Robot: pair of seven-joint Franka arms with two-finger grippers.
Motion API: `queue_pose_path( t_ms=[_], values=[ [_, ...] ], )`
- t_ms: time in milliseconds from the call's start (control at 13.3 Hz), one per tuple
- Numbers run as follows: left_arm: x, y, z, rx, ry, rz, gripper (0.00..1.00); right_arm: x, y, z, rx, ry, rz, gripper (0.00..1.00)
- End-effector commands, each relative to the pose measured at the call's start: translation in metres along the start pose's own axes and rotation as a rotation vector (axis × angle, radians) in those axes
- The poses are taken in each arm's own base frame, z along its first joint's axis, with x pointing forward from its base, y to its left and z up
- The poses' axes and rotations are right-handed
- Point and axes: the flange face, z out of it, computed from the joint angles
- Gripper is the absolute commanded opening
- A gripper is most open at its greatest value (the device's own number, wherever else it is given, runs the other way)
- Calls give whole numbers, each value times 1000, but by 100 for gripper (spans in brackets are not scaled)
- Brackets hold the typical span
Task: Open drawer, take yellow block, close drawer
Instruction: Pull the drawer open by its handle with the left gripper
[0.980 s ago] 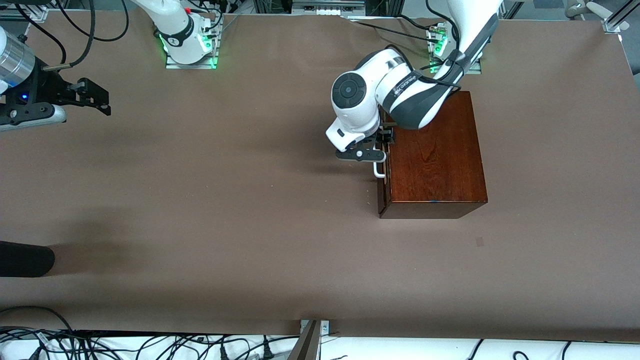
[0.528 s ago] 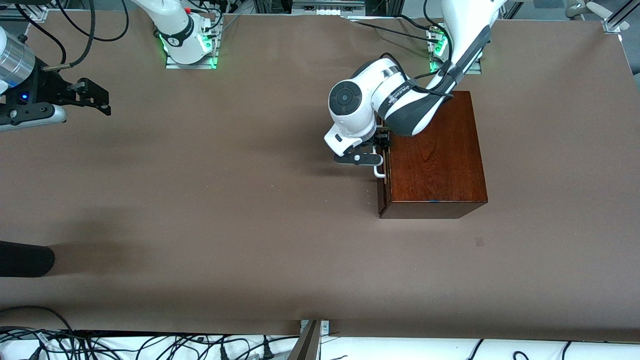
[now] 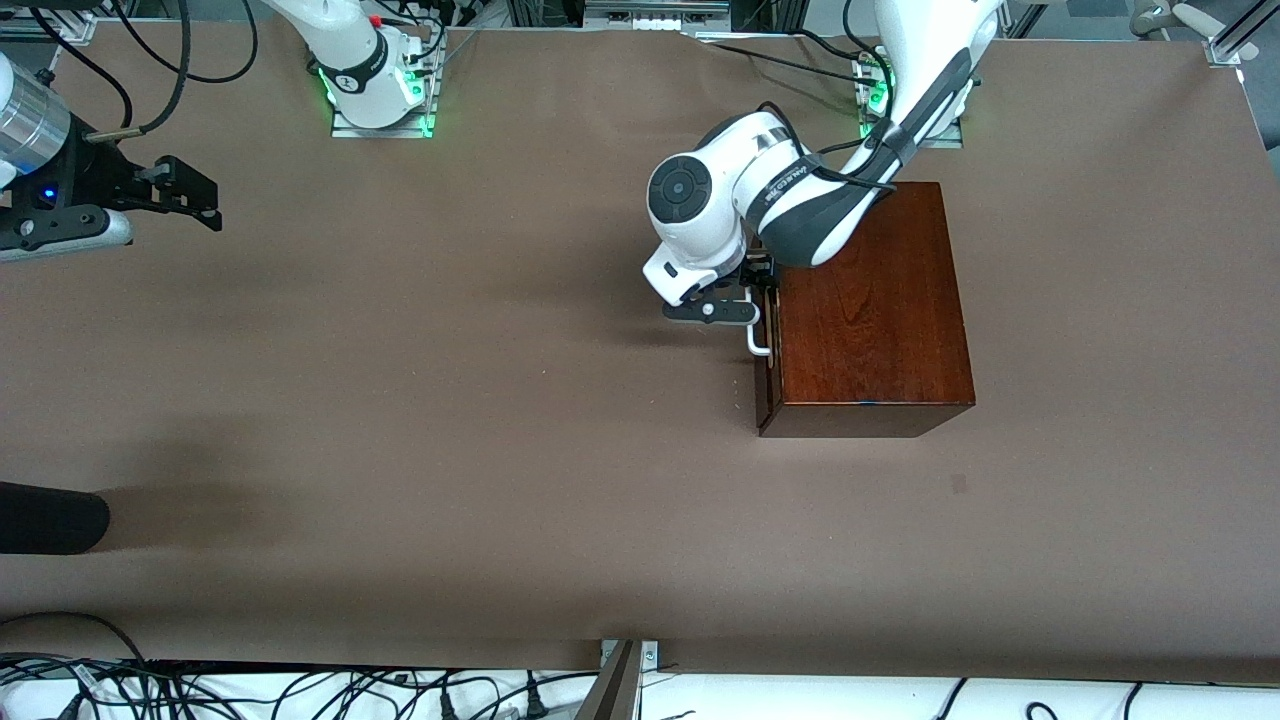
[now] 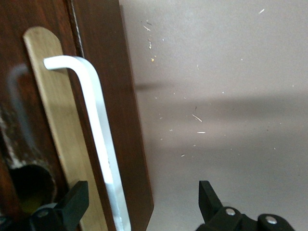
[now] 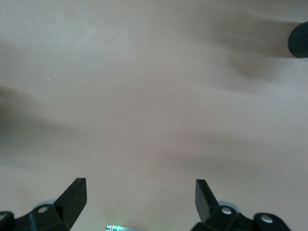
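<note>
The dark reddish-brown wooden box [image 3: 870, 310] stands toward the left arm's end of the table. Its drawer [image 3: 765, 385] looks shut, its front facing the right arm's end. The white handle [image 3: 759, 343] shows on it. My left gripper [image 3: 763, 298] is at the handle, open. In the left wrist view the gripper [image 4: 142, 204] straddles the white bar [image 4: 94, 115] and the drawer front's edge [image 4: 130, 120]; its fingers [image 4: 73, 204] do not touch the bar. The yellow block is out of view. My right gripper [image 3: 205, 200] waits open over bare table; it is empty in its wrist view [image 5: 139, 202].
A black rounded object [image 3: 50, 518] lies at the right arm's end of the table, nearer the front camera, and shows in the right wrist view [image 5: 298, 41]. Cables hang along the table's near edge [image 3: 300, 690]. A small dark mark [image 3: 960, 484] lies near the box.
The left arm's wrist and elbow have shifted slightly toward the right arm's end and the bases. The box, drawer and right arm have not moved.
</note>
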Motion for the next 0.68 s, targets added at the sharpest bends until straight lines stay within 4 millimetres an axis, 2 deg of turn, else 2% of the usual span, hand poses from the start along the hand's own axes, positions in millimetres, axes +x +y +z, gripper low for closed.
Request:
queue_pose_path(
  t_ms=[0,603],
  values=[
    [-10,4,17,36,-8,-9,100,1,0,-5,13,-3,2,100],
    [-9,13,21,18,12,2,100,1,0,-4,14,-4,2,100]
  ],
)
